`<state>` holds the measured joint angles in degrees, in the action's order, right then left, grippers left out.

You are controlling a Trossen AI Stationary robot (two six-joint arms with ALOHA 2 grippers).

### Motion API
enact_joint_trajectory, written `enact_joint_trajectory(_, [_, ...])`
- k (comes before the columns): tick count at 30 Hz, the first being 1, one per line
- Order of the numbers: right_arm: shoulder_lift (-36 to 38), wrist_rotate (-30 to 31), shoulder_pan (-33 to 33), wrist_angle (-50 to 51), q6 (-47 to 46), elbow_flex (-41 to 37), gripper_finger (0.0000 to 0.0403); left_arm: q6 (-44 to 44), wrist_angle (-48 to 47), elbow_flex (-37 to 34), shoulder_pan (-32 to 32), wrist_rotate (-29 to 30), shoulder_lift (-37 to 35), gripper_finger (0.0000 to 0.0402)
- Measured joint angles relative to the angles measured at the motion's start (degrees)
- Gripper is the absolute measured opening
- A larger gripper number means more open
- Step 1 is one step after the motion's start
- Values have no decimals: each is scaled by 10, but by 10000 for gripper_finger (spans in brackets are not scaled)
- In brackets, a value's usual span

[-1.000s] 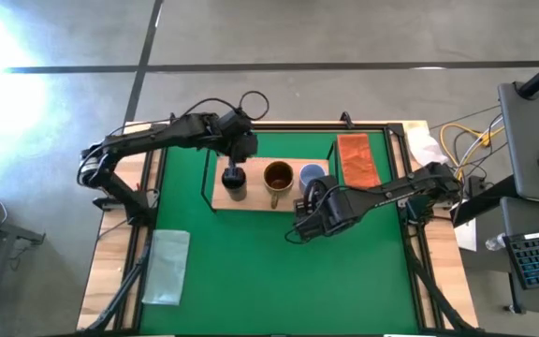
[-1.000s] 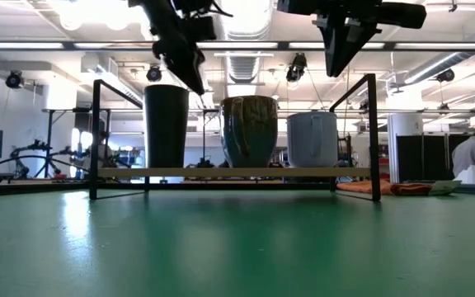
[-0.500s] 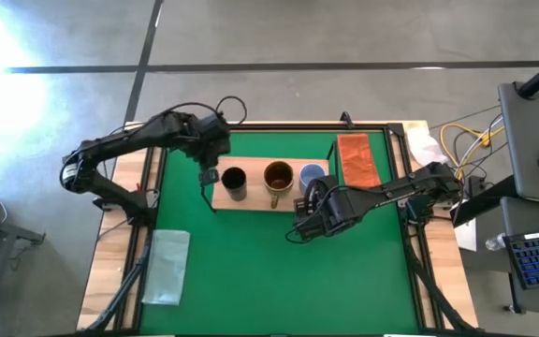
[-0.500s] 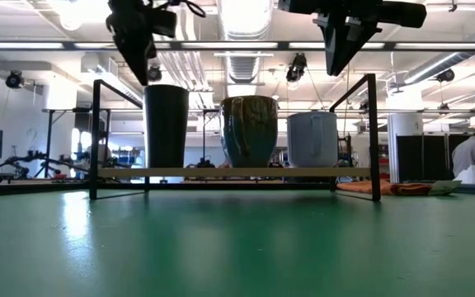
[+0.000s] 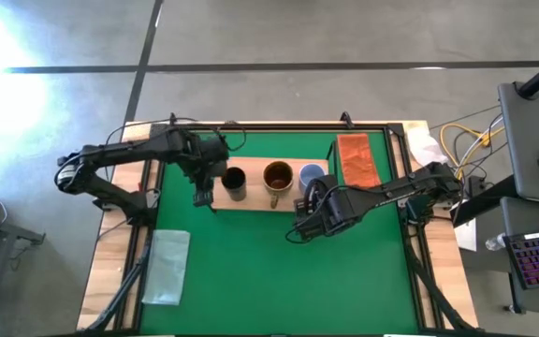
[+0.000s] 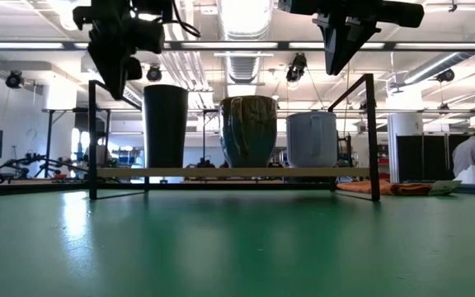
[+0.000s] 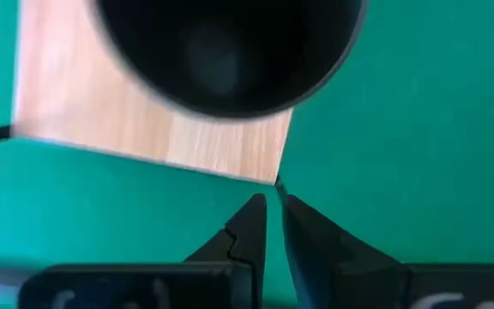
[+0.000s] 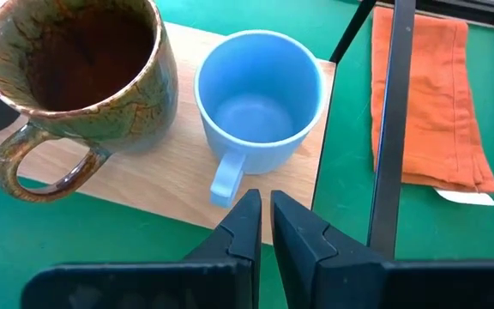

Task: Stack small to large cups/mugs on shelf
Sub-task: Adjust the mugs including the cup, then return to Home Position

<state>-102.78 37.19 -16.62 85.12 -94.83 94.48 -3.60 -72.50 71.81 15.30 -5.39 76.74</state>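
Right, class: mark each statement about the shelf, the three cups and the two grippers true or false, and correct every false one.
1. All three vessels stand on the shelf. True.
2. The black cup stands between the two mugs. False: the brown-gold mug is in the middle, and the black cup is at the left end.
3. The left gripper holds the black cup. False: it is shut on nothing, beside the shelf's left end.
4. The blue-grey mug is empty. True.
5. The orange cloth lies on the shelf. False: it lies on the green mat beyond the shelf's right end.
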Motion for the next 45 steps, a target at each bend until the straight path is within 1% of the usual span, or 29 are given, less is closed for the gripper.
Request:
enact_joint_trajectory(3, [0, 0, 0, 0, 4, 0, 22, 7, 45, -26, -8, -1, 0, 27])
enact_joint_trajectory(8, [0, 0, 0, 0, 8, 0, 22, 20, 101, -48, -11, 0, 1, 27])
enact_joint_trajectory(18, [0, 0, 0, 0, 10, 0, 22, 20, 180, -55, -11, 14, 1, 27])
enact_joint_trajectory(21, [0, -1, 0, 1, 10, 0, 22, 18, 181, -55, -11, 18, 1, 27])
enact_joint_trajectory(25, [0, -1, 0, 2, 10, 0, 22, 17, 167, -55, -11, 45, 1, 27])
enact_joint_trajectory(30, [3, -10, -2, 1, 15, 0, 22, 16, 138, -48, -11, 52, 2, 27])
enact_joint_trajectory(31, [3, -4, -3, 3, 20, 7, 22, 17, 132, -41, -11, 51, 1, 27])
enact_joint_trajectory(33, [11, 31, -4, -1, 49, 30, 22, 17, 126, -23, -11, 40, 0, 27])
enact_joint_trajectory(36, [31, 100, -5, -1, 122, 85, 22, 16, 134, 15, -11, 28, -7, 27])
enact_joint_trajectory(38, [40, 127, -4, 0, 171, 127, 22, 14, 140, 43, -11, 28, -11, 27])
enact_joint_trajectory(43, [42, 123, -10, -4, 273, 240, 22, 15, 162, 86, -12, 26, -36, 27])
enact_joint_trajectory(45, [43, 116, -10, -4, 273, 274, 22, 58, 174, 91, -12, 25, -46, 27])
